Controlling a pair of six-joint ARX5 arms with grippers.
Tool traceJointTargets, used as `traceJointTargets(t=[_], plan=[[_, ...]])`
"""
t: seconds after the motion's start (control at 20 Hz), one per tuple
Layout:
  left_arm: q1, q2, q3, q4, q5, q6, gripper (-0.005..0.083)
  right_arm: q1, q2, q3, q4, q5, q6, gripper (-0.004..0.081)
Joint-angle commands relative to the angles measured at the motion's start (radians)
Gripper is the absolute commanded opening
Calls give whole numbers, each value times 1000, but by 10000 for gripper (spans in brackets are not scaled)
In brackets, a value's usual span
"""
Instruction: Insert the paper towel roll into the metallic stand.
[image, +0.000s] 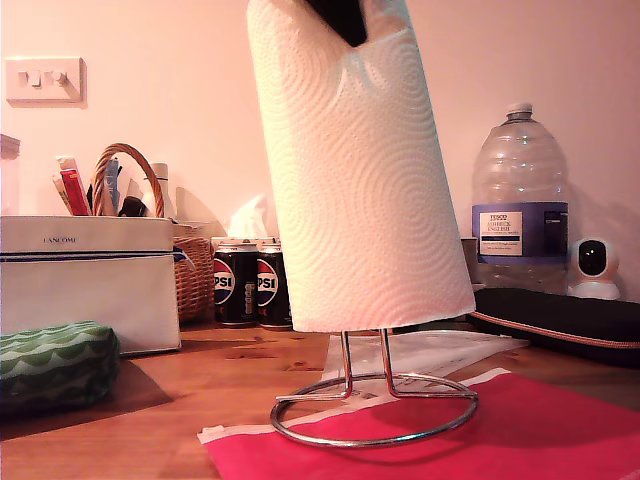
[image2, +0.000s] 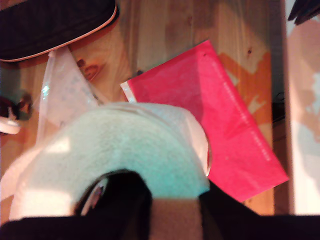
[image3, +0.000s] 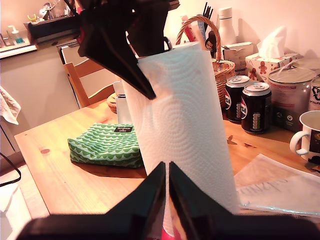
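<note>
My first gripper (image3: 137, 60) clamping tilted paper towel roll (image: 355, 190) over metallic stand (image: 375, 400), my second gripper (image3: 166, 175) fingers closed, empty.

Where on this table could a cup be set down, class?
Bare wood lies between the green pouch and the metallic stand. The back is crowded: white box, basket, cans, water bottle.
</note>
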Motion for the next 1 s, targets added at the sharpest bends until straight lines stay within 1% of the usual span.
traceJointTargets(t=[0.0, 0.2, 0.5, 0.7, 0.85, 0.95], plan=[[-14, -11, 8, 0, -32, -2, 171, 4, 5, 6, 4, 1, 1, -13], [-16, -13, 40, -11, -56, -10, 171, 4, 5, 6, 4, 1, 1, -13], [-16, -13, 125, -57, -55, -32, 170, 4, 5, 6, 3, 1, 1, -13], [-16, -13, 135, -75, -57, -36, 170, 4, 5, 6, 3, 1, 1, -13], [-16, -15, 156, -75, -86, -35, 171, 4, 5, 6, 3, 1, 1, -13], [-16, -18, 171, -73, -86, -35, 171, 4, 5, 6, 3, 1, 1, -13]])
